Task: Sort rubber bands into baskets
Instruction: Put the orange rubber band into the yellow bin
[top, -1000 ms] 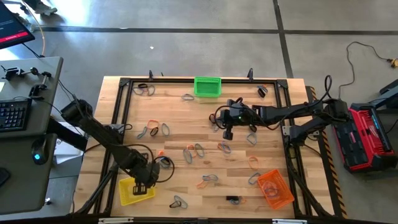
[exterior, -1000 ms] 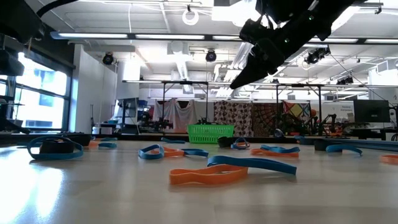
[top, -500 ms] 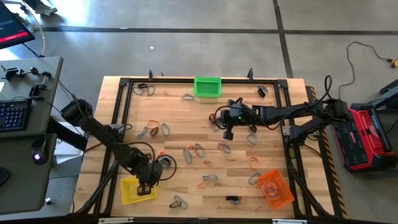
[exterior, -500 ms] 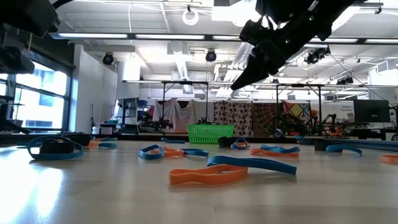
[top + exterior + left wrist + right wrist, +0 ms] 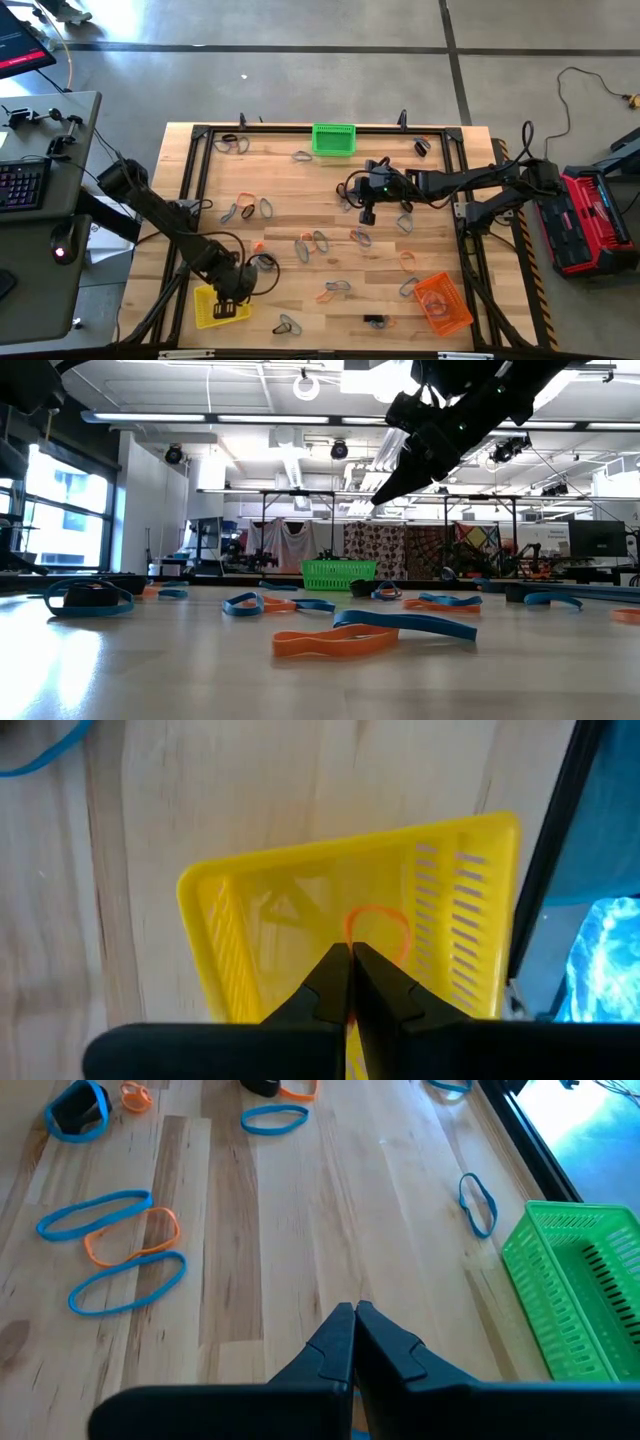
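Note:
My left gripper (image 5: 229,302) hangs over the yellow basket (image 5: 205,311) at the table's near left, shut on an orange rubber band (image 5: 378,934). My right gripper (image 5: 366,214) is shut and empty, held above the table right of centre; it also shows in the low view (image 5: 382,494). The green basket (image 5: 333,139) stands at the far edge. The orange basket (image 5: 443,303) stands at the near right. Many blue and orange rubber bands (image 5: 318,241) lie flat on the wood. My left gripper pinches the orange band at one end of its loop (image 5: 349,932), just at the fingertips (image 5: 338,966). The fingers come from above, pointing down into the yellow basket (image 5: 230,910). The loop hangs past the fingertips; whether it touches the basket floor I cannot tell.
A black metal frame (image 5: 190,180) runs round the table. In the right wrist view, blue and orange bands (image 5: 125,1245) lie left of the fingers, and the green basket (image 5: 580,1280) stands to their right with a blue band (image 5: 478,1203) beside it.
My left gripper has moved a little toward the table's near edge, farther over the yellow basket, still shut. My right arm has kept still.

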`<state>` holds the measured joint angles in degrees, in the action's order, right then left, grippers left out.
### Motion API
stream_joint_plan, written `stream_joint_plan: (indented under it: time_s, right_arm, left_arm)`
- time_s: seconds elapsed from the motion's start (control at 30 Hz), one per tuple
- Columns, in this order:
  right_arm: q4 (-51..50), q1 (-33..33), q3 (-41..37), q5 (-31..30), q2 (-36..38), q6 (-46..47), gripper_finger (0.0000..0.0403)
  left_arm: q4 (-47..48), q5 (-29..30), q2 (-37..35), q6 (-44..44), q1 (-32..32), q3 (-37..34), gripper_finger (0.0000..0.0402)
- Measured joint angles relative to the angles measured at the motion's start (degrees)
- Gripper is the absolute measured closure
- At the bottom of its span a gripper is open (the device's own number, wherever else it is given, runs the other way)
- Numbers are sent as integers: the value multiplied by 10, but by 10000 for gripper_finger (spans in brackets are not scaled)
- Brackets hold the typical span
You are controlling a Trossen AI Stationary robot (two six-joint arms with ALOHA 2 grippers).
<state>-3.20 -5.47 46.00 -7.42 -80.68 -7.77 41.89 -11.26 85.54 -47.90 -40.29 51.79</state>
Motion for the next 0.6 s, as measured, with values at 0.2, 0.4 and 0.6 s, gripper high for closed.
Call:
stream_joint_plan:
  time_s: [0.2,0.4,0.6]
  right_arm:
    - [0,0,0,0,0,0,403]
    - [0,0,0,0,0,0,403]
    - [0,0,0,0,0,0,403]
  left_arm:
    - [-46,10,0,-10,-8,-22,401]
    - [-39,25,0,-14,-8,-23,395]
    - [-36,8,0,-15,-8,-23,358]
